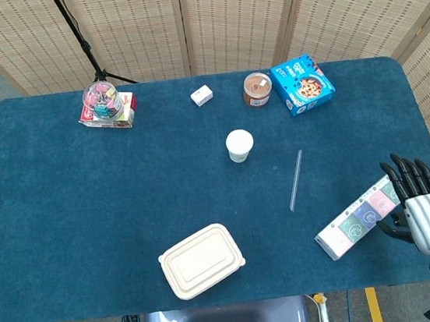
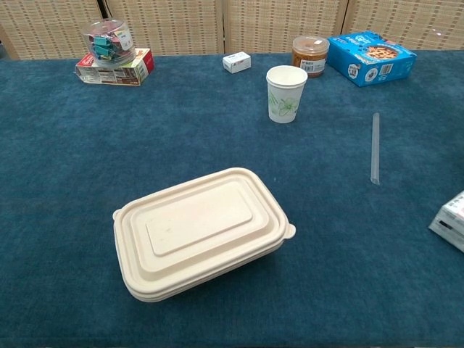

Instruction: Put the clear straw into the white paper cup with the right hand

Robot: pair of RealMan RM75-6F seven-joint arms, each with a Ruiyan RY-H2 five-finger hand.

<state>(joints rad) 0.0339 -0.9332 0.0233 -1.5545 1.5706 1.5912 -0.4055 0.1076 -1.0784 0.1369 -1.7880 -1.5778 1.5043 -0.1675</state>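
Lying flat, clear straw [image 1: 296,180] well apart from right hand [image 1: 417,200], fingers spread, empty.

No legible text on anything.

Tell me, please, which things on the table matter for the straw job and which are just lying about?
For the job: clear straw, white paper cup, right hand.
Lying about: lidded food container, blue box, brown jar, small white box, tub of clips, long colourful box.

Clear straw [image 1: 296,180] flat on cloth, right of upright white paper cup [image 1: 239,145], apart.
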